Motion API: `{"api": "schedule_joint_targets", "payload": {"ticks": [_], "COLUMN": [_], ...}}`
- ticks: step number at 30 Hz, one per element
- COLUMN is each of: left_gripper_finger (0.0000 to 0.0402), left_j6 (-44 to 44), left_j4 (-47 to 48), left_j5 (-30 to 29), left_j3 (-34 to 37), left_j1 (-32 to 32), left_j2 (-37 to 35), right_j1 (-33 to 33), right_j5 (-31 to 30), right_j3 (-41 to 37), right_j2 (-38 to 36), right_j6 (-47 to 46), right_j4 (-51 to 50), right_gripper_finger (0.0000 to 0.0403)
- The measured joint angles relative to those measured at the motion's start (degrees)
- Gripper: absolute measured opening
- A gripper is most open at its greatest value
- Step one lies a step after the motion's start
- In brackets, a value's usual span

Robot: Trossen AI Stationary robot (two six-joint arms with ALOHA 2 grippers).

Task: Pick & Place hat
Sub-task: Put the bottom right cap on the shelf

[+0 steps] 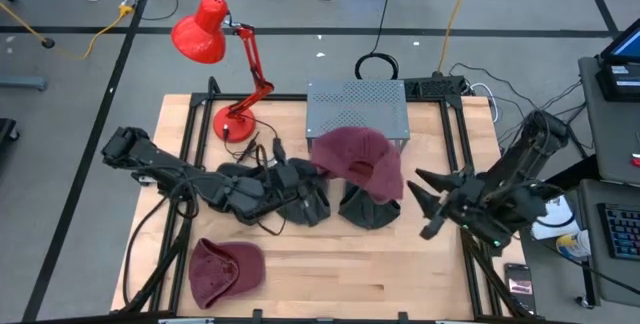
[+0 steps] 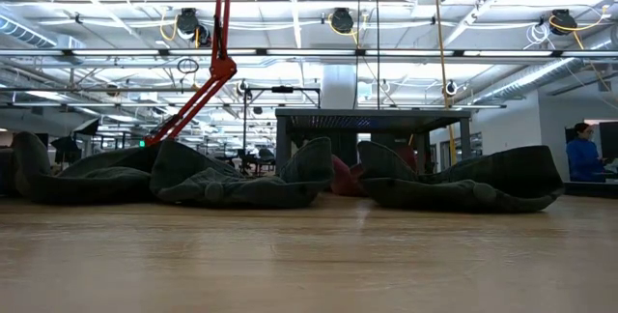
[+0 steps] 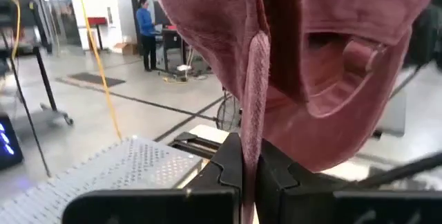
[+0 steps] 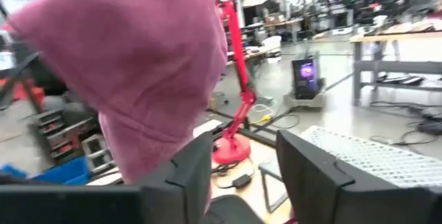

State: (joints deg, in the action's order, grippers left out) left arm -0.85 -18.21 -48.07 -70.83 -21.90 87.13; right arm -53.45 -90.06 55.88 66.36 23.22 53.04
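Maroon cap (image 1: 355, 160), held up off the surface near the middle toward the back edge, hangs by its fabric from the left hand (image 3: 248, 172), whose fingers are pinched shut on a fold of the cloth; gripped by an edge like this, the crown droops free and can be carried, which suits a pick and place. The cap sits directly above and in front of that hand in the left wrist view, its strap and opening showing. The right hand (image 1: 432, 202) stands at the right edge, its fingers parted and holding nothing, the cap just beside it toward the middle; probably it has no part in the hold. A second maroon cap (image 1: 226, 269) lies flat near the front left corner, dark hats (image 1: 275, 196) lie mid-surface, and a metal rack (image 1: 357, 107) and red desk lamp (image 1: 225, 54) stand at the back edge.
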Motion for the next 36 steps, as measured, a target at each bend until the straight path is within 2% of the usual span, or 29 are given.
{"api": "schedule_joint_targets", "payload": {"ticks": [4,8,18,26,32,36], "left_gripper_finger": [0.0009,0.0009,0.0009,0.0009,0.0009,0.0009], "left_j6": [-5.5,-8.9,-14.3,-17.5,-20.1,-22.0], "left_j4": [3.4,10.6,27.4,35.6,39.7,41.7], "left_j5": [0.0,-0.3,-1.0,3.0,4.1,5.8], "left_j3": [-0.1,0.0,0.0,0.0,0.0,0.0], "left_j1": [-0.4,-1.0,-1.2,-1.2,-1.6,-1.6], "left_j2": [-2.0,-4.9,-11.7,-16.0,-18.6,-19.8], "right_j1": [-2.4,-3.5,-4.1,-3.7,-1.0,0.6], "right_j5": [0.0,0.0,0.0,0.0,0.3,4.7], "right_j3": [0.0,0.0,0.0,0.0,0.0,0.0], "right_j2": [-2.0,-3.5,-6.3,-6.3,-5.8,-5.6], "right_j6": [0.0,-0.6,-4.6,1.4,8.1,12.7], "right_j4": [3.8,7.1,7.2,6.9,6.7,5.8], "right_gripper_finger": [0.0185,0.0187,0.0187,0.0187,0.0187,0.0187]}}
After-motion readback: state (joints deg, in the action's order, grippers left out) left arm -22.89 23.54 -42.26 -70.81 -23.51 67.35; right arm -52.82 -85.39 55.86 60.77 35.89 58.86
